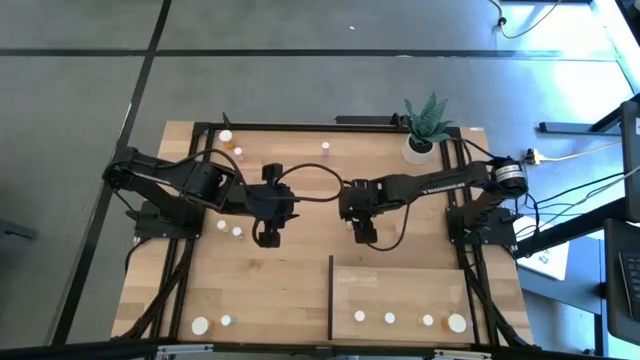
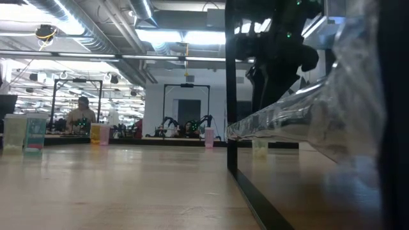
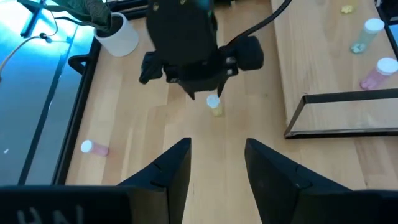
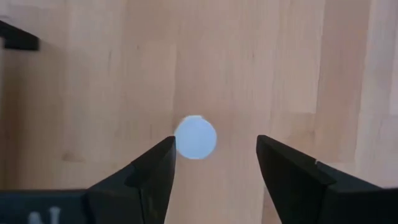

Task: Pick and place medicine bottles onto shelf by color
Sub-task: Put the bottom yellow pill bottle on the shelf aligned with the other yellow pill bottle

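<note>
- The shelf (image 1: 400,290) lies flat at the near right of the table (image 1: 290,280), its thin dark upright edge (image 1: 331,297) on its left side.
- Four medicine bottles stand in a row along the shelf's near edge: three small ones (image 1: 359,317) (image 1: 390,319) (image 1: 427,321) and a larger white-capped one (image 1: 457,323) at the right end.
- Off the shelf, two bottles (image 1: 200,325) (image 1: 226,321) stand at the near left of the table, and two more (image 1: 221,226) (image 1: 237,232) just beside the left arm.
- Along the far edge stand a larger orange bottle (image 1: 238,153) and two small pink ones (image 1: 326,148).
- A white plant pot (image 1: 418,148) at the far right corner holds a spiky green plant (image 1: 428,117).
- The right gripper (image 4: 214,158) hangs over mid-table with its fingers spread; a white-capped bottle (image 4: 195,137) stands upright on the wood between them, close against one finger (image 4: 155,168) and clear of the other.
- The left wrist view shows that same bottle (image 3: 214,104) with a yellowish body, directly under the right gripper.
- The left gripper (image 3: 216,165) hovers to the left of centre, its fingers apart and nothing between them.
- In the low view a pink bottle (image 2: 209,137) and an orange one (image 2: 95,133) stand far back on the table.
</note>
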Available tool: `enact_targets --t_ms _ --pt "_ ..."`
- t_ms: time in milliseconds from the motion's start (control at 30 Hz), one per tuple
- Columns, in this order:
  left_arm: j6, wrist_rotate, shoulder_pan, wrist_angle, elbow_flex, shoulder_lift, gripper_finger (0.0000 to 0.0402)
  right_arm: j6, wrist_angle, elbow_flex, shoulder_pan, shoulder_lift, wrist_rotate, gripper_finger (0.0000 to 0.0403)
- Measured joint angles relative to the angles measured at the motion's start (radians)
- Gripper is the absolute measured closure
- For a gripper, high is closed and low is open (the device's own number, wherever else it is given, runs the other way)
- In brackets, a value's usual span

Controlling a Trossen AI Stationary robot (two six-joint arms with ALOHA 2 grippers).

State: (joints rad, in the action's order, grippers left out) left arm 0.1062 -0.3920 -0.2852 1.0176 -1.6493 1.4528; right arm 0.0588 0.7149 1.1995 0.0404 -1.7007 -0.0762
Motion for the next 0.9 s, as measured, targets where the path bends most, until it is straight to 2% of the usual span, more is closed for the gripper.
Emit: enact_targets --t_ms 200,433,567,900 --pt "-0.001 0.000 0.000 0.001 0.000 0.000 0.0258 0.028 -0.010 0.000 -0.041 -0.023 0.091 0.0177" --pt "-0.003 0.000 0.001 0.007 0.000 0.001 0.0258 0.032 -0.009 0.000 -0.052 -0.024 0.108 0.0177" --pt "-0.003 0.000 0.001 0.020 0.000 0.001 0.0258 0.044 -0.010 0.000 -0.052 -0.028 0.159 0.0177" --pt "-0.003 0.000 0.001 0.031 0.001 0.001 0.0258 0.084 -0.038 0.000 -0.052 -0.078 0.150 0.0176"
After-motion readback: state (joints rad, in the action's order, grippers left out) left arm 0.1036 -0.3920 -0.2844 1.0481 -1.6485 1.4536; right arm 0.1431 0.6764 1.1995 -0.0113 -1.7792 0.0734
